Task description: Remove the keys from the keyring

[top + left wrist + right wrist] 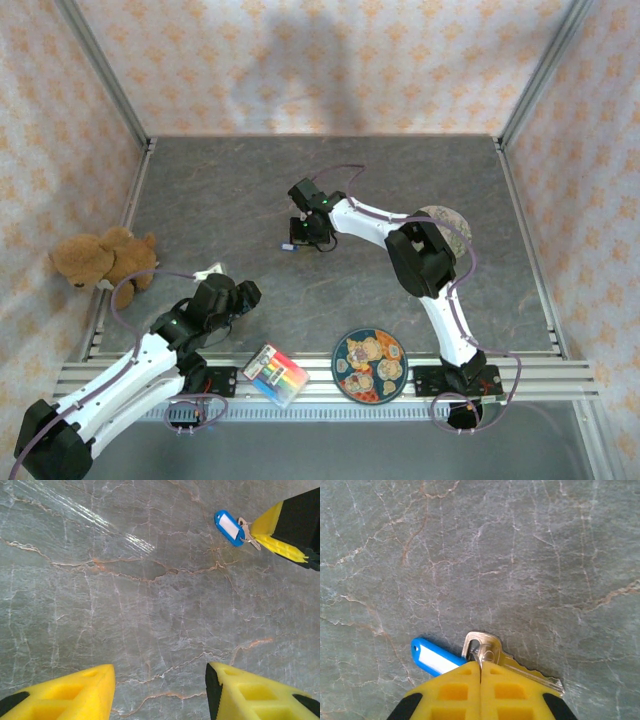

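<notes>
- The grey marbled tabletop (250, 190) carries everything; its middle is bare, which gives both arms room to work around the small keyring.
- The right arm (420, 260) reaches toward the centre of the tabletop. The left arm (150, 350) lies low near the front-left edge, its claw only a short way from the work.
- A teddy bear (100, 258) sits at the left edge, a round patterned plate (369, 365) at the front rail, and a colourful box (275, 373) beside the plate. All are far from the keyring and probably play no part.
- The right claw (480, 669) is down at the tabletop with its yellow fingers pressed flat together. The thin metal loop at the key's head runs into their seam and looks pinched there, likely to anchor the ring while the key is worked off.
- The left claw (160, 685) stands about half open with nothing between its fingers. It hangs above bare tabletop, facing the keyring from a short distance, apparently ready to come in as the second hand.
- The keyring (432, 657) lies flat near the tabletop's centre, its blue tag sticking out to the left of the right claw's fingers.
- The key (520, 667) is silvery and not yet off the ring. Its head lies just in front of the fingertips, and its shank runs out from under the right-hand finger.
</notes>
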